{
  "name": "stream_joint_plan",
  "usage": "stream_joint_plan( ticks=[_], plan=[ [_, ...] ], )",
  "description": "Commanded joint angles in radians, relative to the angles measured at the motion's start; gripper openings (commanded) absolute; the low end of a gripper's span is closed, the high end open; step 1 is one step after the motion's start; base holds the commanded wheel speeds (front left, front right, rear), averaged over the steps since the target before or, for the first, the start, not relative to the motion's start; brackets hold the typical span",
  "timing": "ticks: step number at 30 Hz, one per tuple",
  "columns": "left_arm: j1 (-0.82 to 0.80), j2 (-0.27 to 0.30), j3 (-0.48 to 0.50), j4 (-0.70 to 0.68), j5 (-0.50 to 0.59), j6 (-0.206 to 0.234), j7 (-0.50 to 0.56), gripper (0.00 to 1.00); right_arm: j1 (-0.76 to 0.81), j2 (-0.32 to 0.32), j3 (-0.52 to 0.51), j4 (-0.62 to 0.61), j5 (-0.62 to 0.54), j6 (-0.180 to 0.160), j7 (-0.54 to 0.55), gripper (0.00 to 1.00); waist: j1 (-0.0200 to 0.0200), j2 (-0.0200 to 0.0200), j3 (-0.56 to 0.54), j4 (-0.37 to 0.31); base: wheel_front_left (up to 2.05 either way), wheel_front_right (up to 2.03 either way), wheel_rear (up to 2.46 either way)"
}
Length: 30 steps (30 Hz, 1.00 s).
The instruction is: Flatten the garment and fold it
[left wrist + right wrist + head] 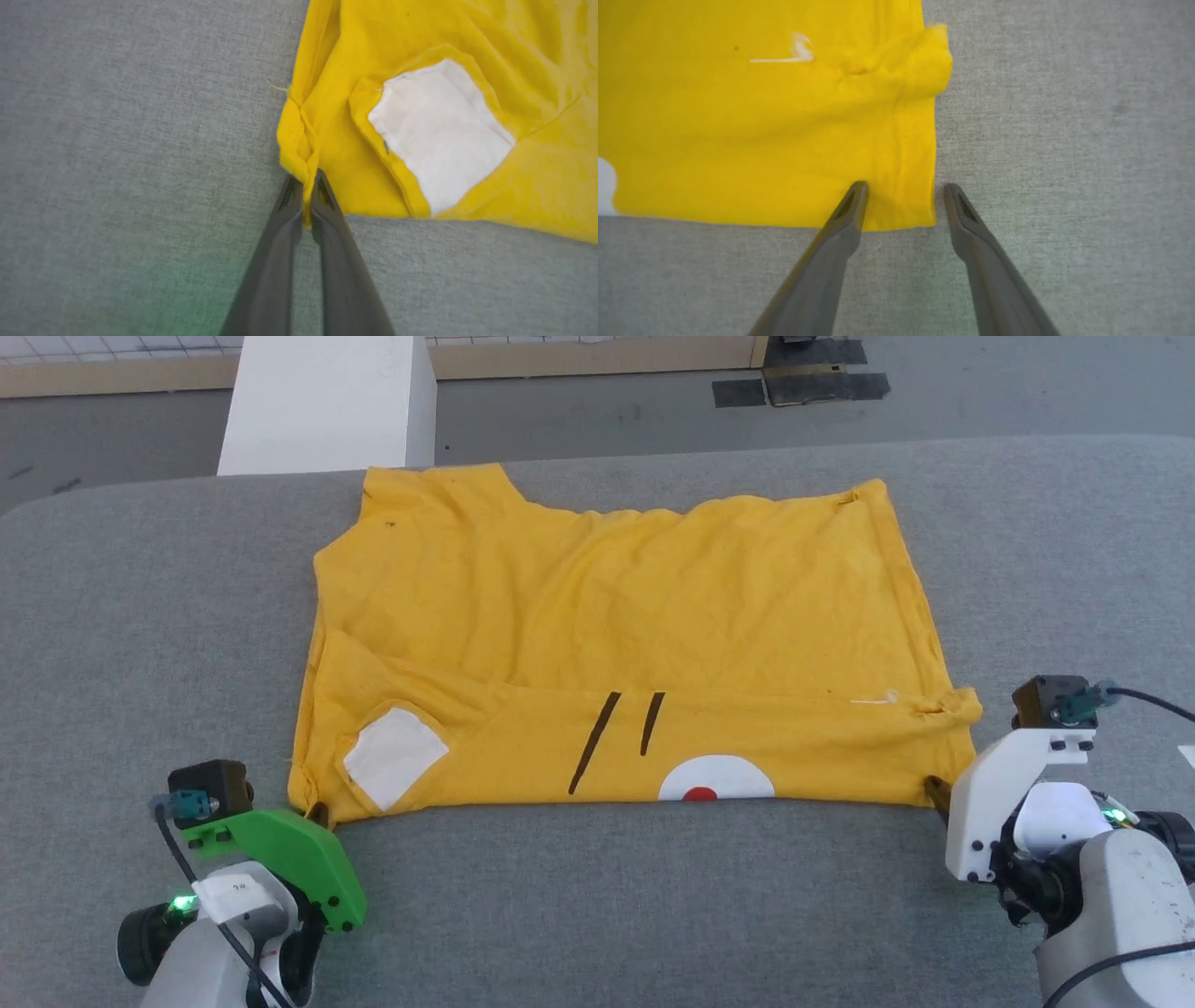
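The garment (616, 616), a bright yellow T-shirt, lies on the grey table with its near strip folded over, showing two black lines, a white patch with a red dot and a white label. My left gripper (317, 814) is shut on the garment's (420, 116) near left corner; in the left wrist view the left gripper (306, 179) pinches the yellow hem between its fingers. My right gripper (936, 793) is at the near right corner. In the right wrist view the right gripper (903, 186) is open, its fingers astride the garment's (761, 130) corner edge.
The grey padded table (597, 896) stretches wide around the shirt. A white pillar (327, 401) stands beyond the far edge at the left, with grey floor and dark mats (803, 383) behind.
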State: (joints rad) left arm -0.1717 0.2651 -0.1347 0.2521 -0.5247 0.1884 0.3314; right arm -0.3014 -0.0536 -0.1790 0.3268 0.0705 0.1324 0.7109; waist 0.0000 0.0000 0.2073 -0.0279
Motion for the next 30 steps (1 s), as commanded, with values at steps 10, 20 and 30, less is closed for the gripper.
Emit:
stream_joint_plan(
  ticks=[10, 20, 30],
  plan=[
    [-0.005, 0.0, 0.004, 0.011, 0.034, -0.01, -0.157, 0.0, 0.07, 0.003, 0.014, -0.115, 0.03, -0.002, -0.284, 0.0, 0.0, 0.0, -0.03, 0.005, 0.0, 0.0, 0.0],
    [0.176, 0.028, 0.034, -0.128, 0.107, 0.066, -0.318, 0.0, 0.238, 0.003, 0.042, -0.174, 0.07, -0.002, -0.592, 0.0, 0.0, 0.0, -0.106, -0.014, 0.0, 0.0, 0.0],
    [0.425, 0.088, -0.04, -0.275, 0.098, 0.087, -0.046, 0.0, 0.462, 0.003, -0.02, -0.206, 0.113, -0.002, -0.28, 0.0, 0.0, 0.0, -0.108, 0.002, 0.0, 0.0, 0.0]
  ],
)
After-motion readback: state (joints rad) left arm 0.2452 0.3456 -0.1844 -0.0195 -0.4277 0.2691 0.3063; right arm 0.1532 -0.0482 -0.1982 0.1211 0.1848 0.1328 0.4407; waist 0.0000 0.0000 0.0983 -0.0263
